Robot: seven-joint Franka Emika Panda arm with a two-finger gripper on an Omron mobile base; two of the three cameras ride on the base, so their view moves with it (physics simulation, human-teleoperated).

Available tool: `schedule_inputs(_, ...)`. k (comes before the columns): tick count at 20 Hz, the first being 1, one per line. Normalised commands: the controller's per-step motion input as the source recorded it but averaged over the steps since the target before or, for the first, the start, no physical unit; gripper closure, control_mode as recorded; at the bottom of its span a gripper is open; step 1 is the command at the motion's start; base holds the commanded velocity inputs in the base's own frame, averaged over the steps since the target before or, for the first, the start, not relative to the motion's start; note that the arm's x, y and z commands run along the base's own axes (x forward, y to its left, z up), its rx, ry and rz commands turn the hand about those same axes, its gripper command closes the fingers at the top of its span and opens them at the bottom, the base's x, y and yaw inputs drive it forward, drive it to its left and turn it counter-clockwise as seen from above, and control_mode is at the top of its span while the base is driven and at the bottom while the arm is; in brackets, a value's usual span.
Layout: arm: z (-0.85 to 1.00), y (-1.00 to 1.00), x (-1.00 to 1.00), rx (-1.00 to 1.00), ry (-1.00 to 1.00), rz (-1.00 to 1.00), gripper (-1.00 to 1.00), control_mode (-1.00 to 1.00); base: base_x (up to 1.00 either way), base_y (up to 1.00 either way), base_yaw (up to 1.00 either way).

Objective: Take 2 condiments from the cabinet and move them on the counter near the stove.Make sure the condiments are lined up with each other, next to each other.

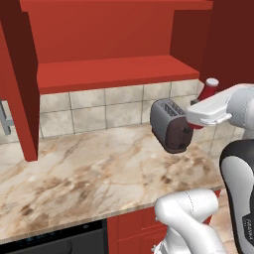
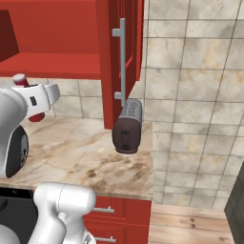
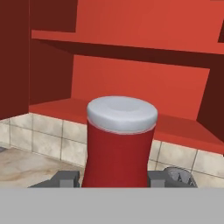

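Pincer (image 3: pixel 114 180) clamping red bottle (image 3: pixel 119 144), above counter (image 1: pixel 99 168)

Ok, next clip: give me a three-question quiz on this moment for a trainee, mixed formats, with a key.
1. True or false: the gripper is shut on the red bottle.
2. Multiple choice: where is the red bottle?
A. standing on the cabinet shelf
B. held in the air, clear of the cabinet
C. lying on the counter
3. Fill in: the grey appliance on the counter, under the cabinet's right end, is a ______.

Key:
1. True. A finger sits on each side of the bottle, and its pale cap sticks up above the hand.
2. B.
3. Toaster.
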Motion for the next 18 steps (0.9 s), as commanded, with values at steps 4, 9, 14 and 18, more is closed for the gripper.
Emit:
schedule_inputs(4,-0.21,-0.11,-0.05,0.0,0.0,0.0,1.0,-1.0,0.0,0.0,0.0)
schedule_inputs(9,-0.17,-0.09,-0.01,0.0,0.0,0.0,1.0,-1.0,0.0,0.0,0.0)
schedule_inputs(14,-0.03,0.0,0.0,0.0,0.0,0.0,1.0,-1.0,0.0,0.0,0.0)
schedule_inputs(18,0.0,0.0,0.0,0.0,0.0,0.0,1.0,-1.0,0.0,0.0,0.0)
